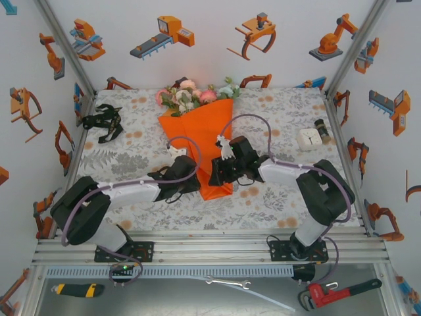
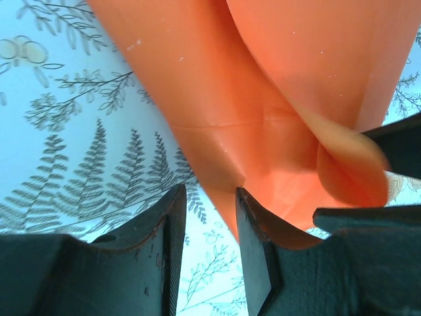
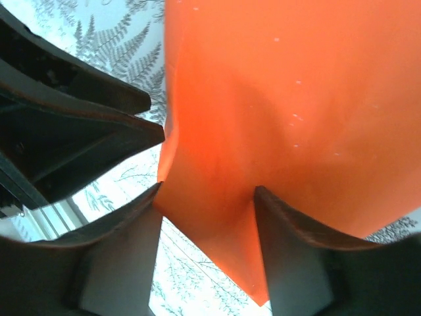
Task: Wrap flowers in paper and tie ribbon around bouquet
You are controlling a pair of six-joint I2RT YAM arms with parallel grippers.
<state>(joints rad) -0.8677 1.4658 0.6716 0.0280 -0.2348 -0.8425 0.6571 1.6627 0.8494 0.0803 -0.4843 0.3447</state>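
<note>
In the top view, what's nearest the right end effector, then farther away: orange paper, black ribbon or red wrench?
1. Orange paper, centre, at the right end effector.
2. Black ribbon, far left.
3. Red wrench, front right, off the table.

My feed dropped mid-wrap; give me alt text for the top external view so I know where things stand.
The orange paper bouquet lies mid-table, its flowers pointing away from the arms, with the left gripper and right gripper flanking its narrow near end. The black ribbon lies apart at the far left of the tablecloth.
</note>
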